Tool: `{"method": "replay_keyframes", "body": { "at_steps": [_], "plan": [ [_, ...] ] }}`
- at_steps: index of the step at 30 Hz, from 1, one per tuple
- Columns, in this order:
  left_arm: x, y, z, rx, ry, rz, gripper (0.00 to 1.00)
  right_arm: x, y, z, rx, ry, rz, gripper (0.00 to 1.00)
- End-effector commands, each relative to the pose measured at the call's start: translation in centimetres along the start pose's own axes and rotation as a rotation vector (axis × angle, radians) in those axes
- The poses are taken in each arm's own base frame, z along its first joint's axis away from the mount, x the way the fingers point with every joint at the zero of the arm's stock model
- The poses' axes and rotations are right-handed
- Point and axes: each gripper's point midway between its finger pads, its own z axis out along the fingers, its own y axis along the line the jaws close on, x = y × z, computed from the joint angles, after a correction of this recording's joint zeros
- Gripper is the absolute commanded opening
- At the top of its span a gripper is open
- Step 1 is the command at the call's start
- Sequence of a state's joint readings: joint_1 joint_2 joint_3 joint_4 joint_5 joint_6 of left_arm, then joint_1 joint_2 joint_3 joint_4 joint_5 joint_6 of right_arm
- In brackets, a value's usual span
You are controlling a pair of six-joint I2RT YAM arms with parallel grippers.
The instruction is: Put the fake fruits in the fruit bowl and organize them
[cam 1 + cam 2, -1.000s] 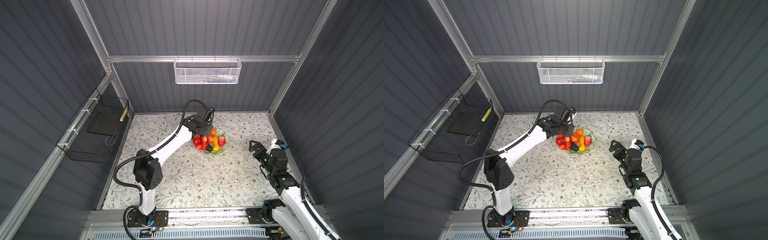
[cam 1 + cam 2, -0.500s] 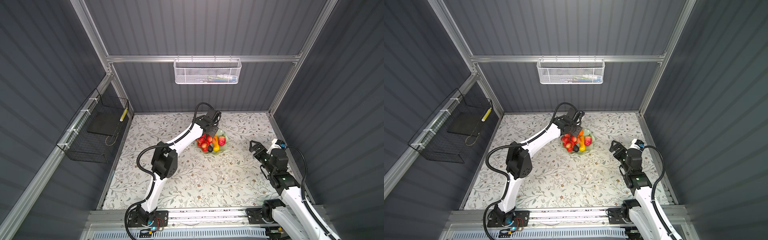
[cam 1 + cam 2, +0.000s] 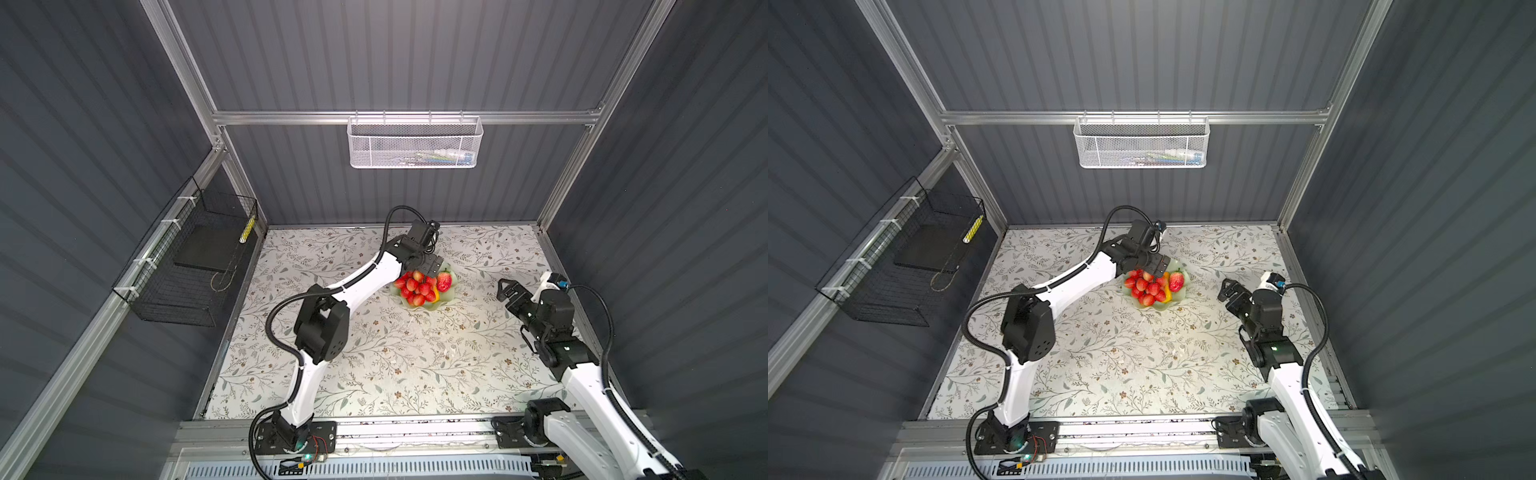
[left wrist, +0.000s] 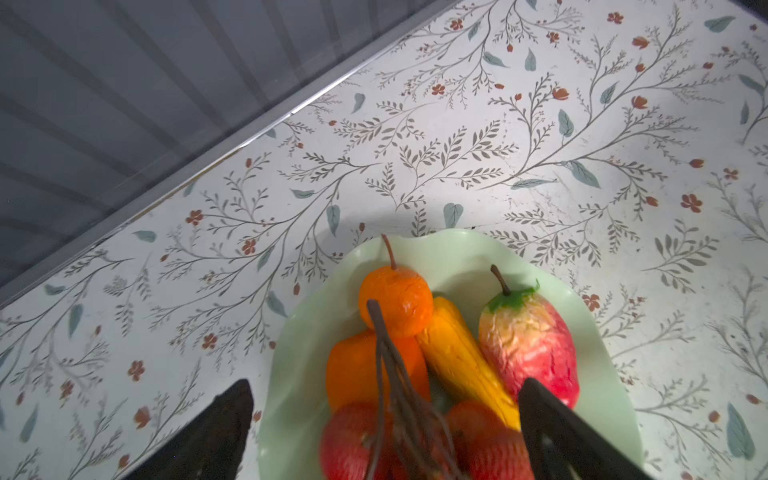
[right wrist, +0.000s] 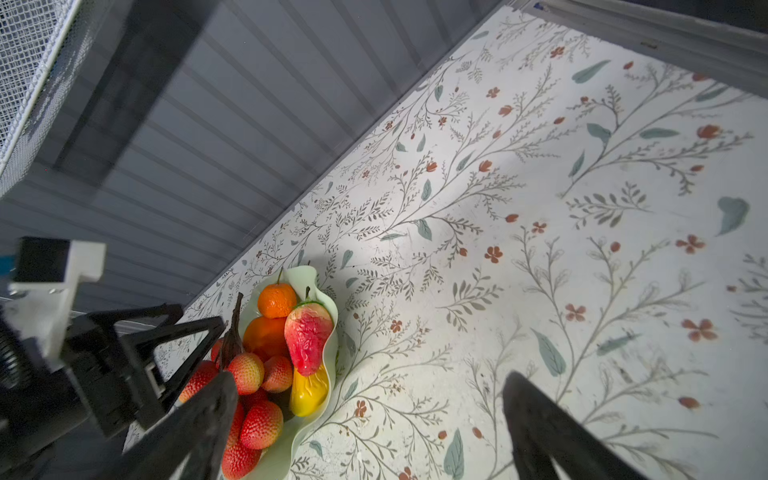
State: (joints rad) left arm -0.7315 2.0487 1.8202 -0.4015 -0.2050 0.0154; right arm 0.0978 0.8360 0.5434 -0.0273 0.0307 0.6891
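The pale green fruit bowl [image 3: 437, 307] [image 3: 1183, 291] [image 4: 291, 374] [image 5: 331, 332] sits near the back middle of the floral table. In it lie a bunch of red balls [image 3: 415, 289] [image 4: 357, 440] [image 5: 249, 399], a red strawberry-like fruit [image 3: 444, 281] [image 4: 528, 345] [image 5: 307, 336], a small stemmed orange [image 4: 395, 299] [image 5: 276, 300], a big orange [image 4: 353, 370] and a long yellow fruit [image 4: 461, 357] [image 5: 309, 392]. My left gripper [image 3: 430, 266] [image 3: 1158, 266] [image 4: 386, 386] hangs open just over the bowl, the bunch's brown stem standing free between its jaws. Right of the bowl, my right gripper [image 3: 505, 289] [image 3: 1225, 291] [image 5: 370, 380] is open and empty.
A white mesh basket [image 3: 415, 145] hangs on the back wall above the bowl. A black wire basket [image 3: 187, 266] is fixed to the left wall. The back wall stands close behind the bowl.
My left arm has swung right over the bowl and its gripper has opened, letting go of the bunch's stem. The right arm has not moved.
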Motion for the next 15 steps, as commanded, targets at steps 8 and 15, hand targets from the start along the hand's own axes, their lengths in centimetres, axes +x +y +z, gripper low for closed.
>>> {"method": "replay_keyframes", "body": {
  "at_steps": [8,15],
  "plan": [
    [1.8,13.2,-16.3,-0.635,-0.488,-0.046,1.00,-2.0,-1.5,3.4,0.143,-0.164,-0.560,0.99],
    [21.0,21.7,-17.5,-0.761,-0.316,-0.413,1.00,-1.9,-6.0,5.5,0.295,-0.263,-0.651,0.99]
  ]
}}
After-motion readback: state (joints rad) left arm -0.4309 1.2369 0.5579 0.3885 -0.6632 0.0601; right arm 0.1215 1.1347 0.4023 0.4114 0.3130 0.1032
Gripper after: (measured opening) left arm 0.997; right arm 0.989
